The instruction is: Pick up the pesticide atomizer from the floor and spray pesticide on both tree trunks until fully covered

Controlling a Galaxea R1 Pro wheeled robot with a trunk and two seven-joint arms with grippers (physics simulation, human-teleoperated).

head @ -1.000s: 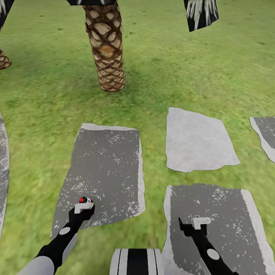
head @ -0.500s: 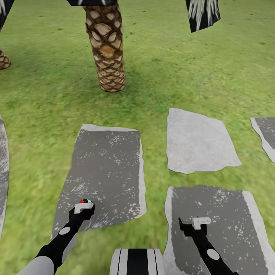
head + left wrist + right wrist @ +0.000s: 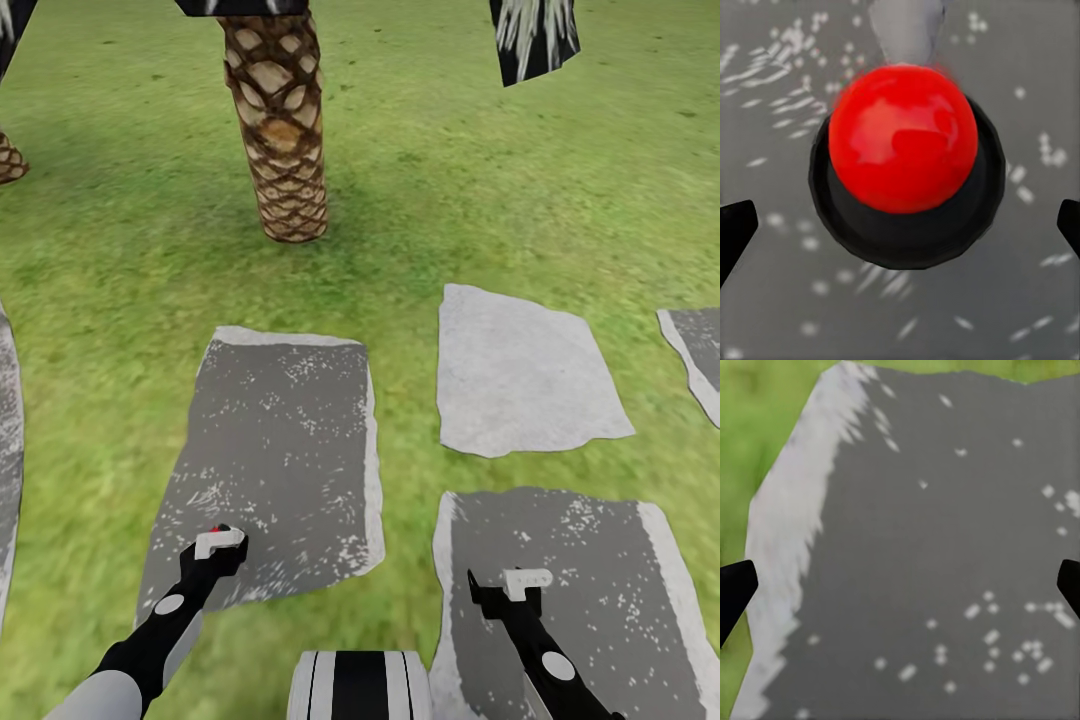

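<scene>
Pesticide atomizer (image 3: pixel 904 142) was the thing to find first, and it sat over the near corner of the left-hand dark slab (image 3: pixel 280 430), directly under the left gripper (image 3: pixel 222 540). It looked like a red ball on a round black body. Beyond that slab spread the green lawn (image 3: pixel 500 150), and further beyond it stood a scaly palm trunk (image 3: pixel 280 130), which looked to be one of the trees to be sprayed. Beside the slab to the right lay a paler stone (image 3: pixel 520 370) and another dark one (image 3: pixel 590 580), the right gripper (image 3: pixel 525 580) hanging over the latter with its fingers wide and nothing between them. In the left wrist view the left fingertips (image 3: pixel 735 225) stood wide apart, clear of the black body on either side, so the bottle did not look gripped. For a good pickup I would judge it best to keep the hand centred over the red ball, lower until the pads flank the black body rather than the slippery ball, then close squarely. No brand, label or writing could be read anywhere
</scene>
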